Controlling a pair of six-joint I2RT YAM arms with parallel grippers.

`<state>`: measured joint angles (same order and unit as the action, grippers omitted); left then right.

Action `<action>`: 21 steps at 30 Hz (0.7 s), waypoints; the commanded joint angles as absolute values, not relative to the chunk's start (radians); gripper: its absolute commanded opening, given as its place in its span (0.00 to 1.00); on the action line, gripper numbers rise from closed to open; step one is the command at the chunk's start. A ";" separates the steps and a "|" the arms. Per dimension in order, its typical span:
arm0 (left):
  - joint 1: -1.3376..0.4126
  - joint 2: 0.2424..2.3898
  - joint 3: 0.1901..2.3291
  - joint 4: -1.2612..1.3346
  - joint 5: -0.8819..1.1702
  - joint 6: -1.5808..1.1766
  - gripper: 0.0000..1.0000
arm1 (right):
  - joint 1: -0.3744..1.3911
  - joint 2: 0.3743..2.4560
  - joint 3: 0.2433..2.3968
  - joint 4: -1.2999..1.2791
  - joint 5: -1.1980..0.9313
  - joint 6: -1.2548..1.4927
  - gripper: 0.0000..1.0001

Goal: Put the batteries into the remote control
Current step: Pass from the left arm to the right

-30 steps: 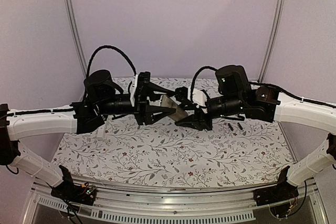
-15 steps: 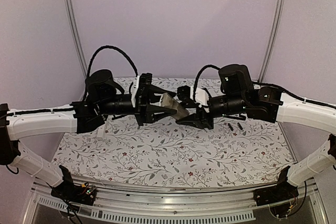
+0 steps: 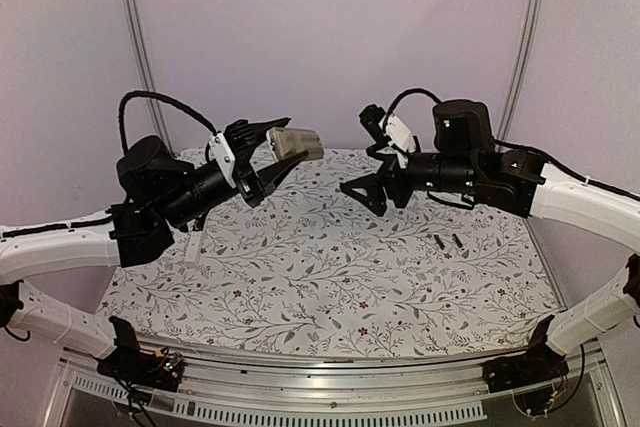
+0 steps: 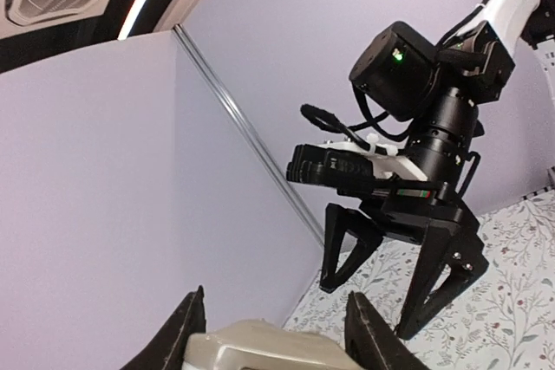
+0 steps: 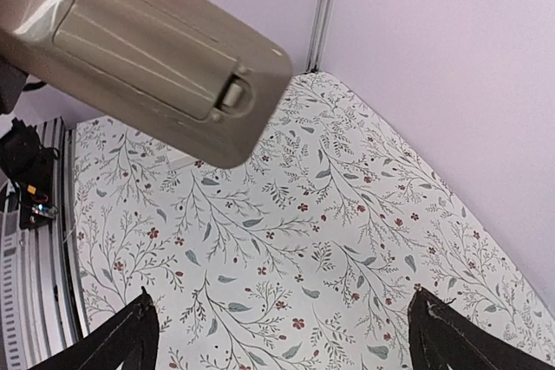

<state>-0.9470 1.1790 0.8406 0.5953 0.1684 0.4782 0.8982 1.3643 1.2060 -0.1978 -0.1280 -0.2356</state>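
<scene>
1. The remote control (image 3: 296,142) was held aloft, clamped between the partly closed fingers of the left gripper (image 3: 280,152), with its battery cover (image 5: 143,45) latched.
2. The right gripper (image 3: 362,155) was spread wide and empty, facing the remote.
3. Two batteries (image 3: 440,242) were seen lying on the floral tablecloth (image 3: 300,277).

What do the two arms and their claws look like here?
The left arm and right arm have white shells and black round joint housings. A black cable loops above each. The left claw and right claw are black, with two pointed hollow-framed fingers. A green light shows on the right arm.
</scene>
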 commanded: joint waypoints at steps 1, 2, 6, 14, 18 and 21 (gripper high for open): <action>-1.013 1.171 0.817 0.733 -0.082 0.778 0.00 | 0.840 1.336 1.293 -0.171 -0.155 0.036 0.99; -1.030 1.179 0.814 0.750 -0.109 0.848 0.00 | 0.832 1.339 1.313 -0.173 -0.157 0.099 0.99; -1.107 1.267 0.788 0.907 -0.208 1.241 0.00 | 0.823 1.371 1.406 -0.170 -0.174 0.318 0.98; -1.151 1.563 0.787 1.526 -0.247 1.758 0.00 | 0.814 1.443 1.455 -0.058 -0.285 0.591 0.98; -1.159 1.642 0.798 1.608 -0.213 1.852 0.00 | 0.802 1.493 1.471 -0.054 -0.365 0.657 0.98; -1.161 1.656 0.800 1.616 -0.213 1.851 0.00 | 0.802 1.516 1.467 -0.047 -0.407 0.669 0.98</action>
<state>-1.1419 1.6474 0.7876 1.2457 -0.2192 1.7363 0.8101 1.4864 1.4506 -0.0677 -0.3153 0.5896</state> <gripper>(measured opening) 0.469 0.983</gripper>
